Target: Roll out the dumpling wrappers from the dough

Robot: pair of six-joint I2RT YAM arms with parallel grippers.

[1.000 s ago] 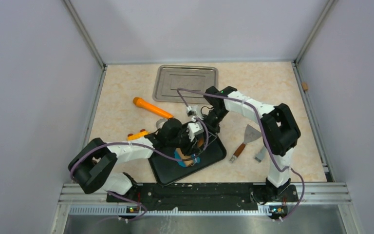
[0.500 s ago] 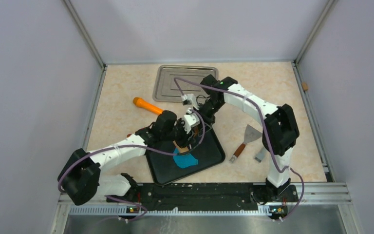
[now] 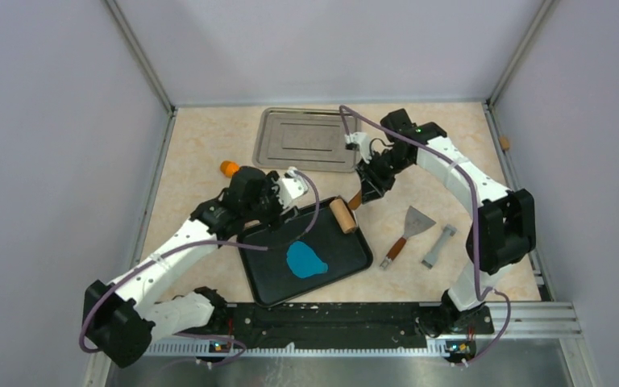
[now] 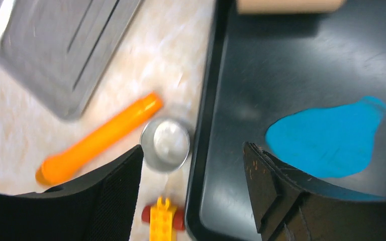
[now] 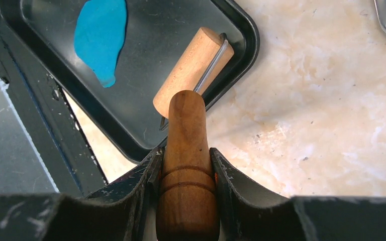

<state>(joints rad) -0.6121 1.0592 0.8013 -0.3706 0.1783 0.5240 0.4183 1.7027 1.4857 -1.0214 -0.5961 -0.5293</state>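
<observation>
The blue dough point(image 3: 305, 260) lies as a flat irregular sheet on the black tray point(image 3: 346, 266); it also shows in the left wrist view point(image 4: 329, 138) and the right wrist view point(image 5: 100, 37). No round wrappers are in view. My right gripper point(image 3: 368, 189) is shut on the wooden handle point(image 5: 187, 150) of the rolling pin, whose roller point(image 5: 193, 70) is held up over the tray's far right edge point(image 3: 342, 216). My left gripper point(image 3: 267, 216) is open and empty above the tray's left rim point(image 4: 203, 125), clear of the dough.
A round metal cutter point(image 4: 165, 144), an orange cylinder point(image 4: 100, 138) and a yellow toy point(image 4: 163, 221) lie left of the black tray. A steel tray point(image 3: 308, 139) sits at the back. A scraper point(image 3: 407, 230) and a metal piece point(image 3: 438, 246) lie to the right.
My left gripper has drawn back from over the dough to the tray's left rim. My right gripper has pulled the rolling pin off the dough to the tray's far right edge, uncovering the dough.
</observation>
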